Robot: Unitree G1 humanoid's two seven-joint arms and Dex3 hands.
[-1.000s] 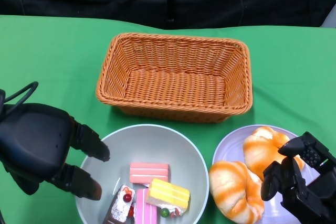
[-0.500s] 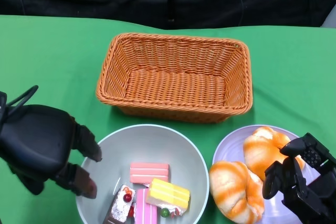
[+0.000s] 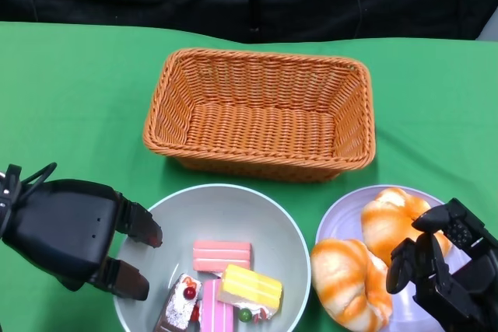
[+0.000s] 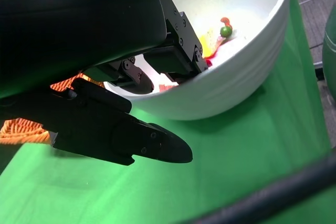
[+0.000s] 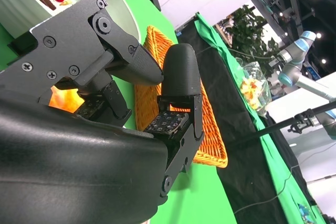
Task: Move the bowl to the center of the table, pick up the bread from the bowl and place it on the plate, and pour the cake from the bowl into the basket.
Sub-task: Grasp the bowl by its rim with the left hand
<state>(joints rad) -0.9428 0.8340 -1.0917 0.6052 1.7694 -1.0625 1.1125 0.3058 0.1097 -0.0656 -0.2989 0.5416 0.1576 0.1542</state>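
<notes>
A pale grey-green bowl [image 3: 226, 207] sits near the table's front edge and holds several cake slices [image 3: 233, 281]. My left hand [image 3: 78, 235] is at the bowl's left rim. In the left wrist view its upper fingers [image 4: 178, 56] reach over the rim of the bowl [image 4: 236, 72], while a lower finger stays outside with a gap to the wall. Two croissants [image 3: 346, 274] lie on the lilac plate [image 3: 342, 215] to the right. My right hand [image 3: 440, 270] hovers over the plate's right part, fingers bent and holding nothing.
An empty orange wicker basket [image 3: 257, 114] stands right behind the bowl and plate, also seen as the basket [image 5: 210, 150] in the right wrist view. Green cloth covers the table, with black drapery along the far edge.
My left hand has dropped slightly toward the near edge, its fingers staying at the bowl's left rim. The bowl, the plate and my right hand have barely moved.
</notes>
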